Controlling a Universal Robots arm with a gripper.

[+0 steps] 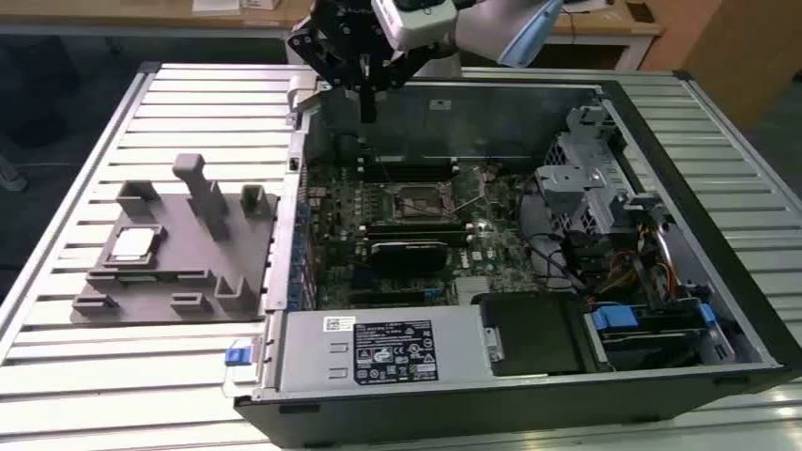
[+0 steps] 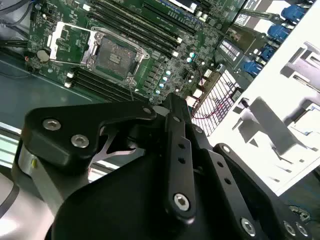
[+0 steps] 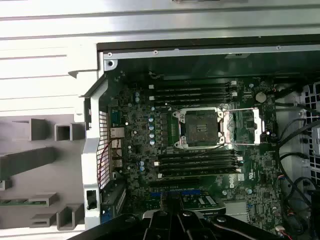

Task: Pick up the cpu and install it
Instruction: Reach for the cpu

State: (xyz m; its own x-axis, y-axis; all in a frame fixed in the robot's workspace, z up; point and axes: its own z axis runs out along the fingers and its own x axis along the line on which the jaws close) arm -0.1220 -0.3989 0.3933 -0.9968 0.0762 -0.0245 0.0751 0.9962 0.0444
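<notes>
CPU (image 1: 131, 244) sits in holder (image 1: 201, 274), well apart from gripper (image 1: 367, 115), jaws together, empty; skewed grasp could bend socket (image 3: 200, 129) pins.

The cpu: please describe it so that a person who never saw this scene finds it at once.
Toward the exterior view's left of the open computer case, a grey holder block with upright posts stands on the slatted table. The cpu lies flat on that block, the only shiny silver-white square among matte grey plastic.
</notes>
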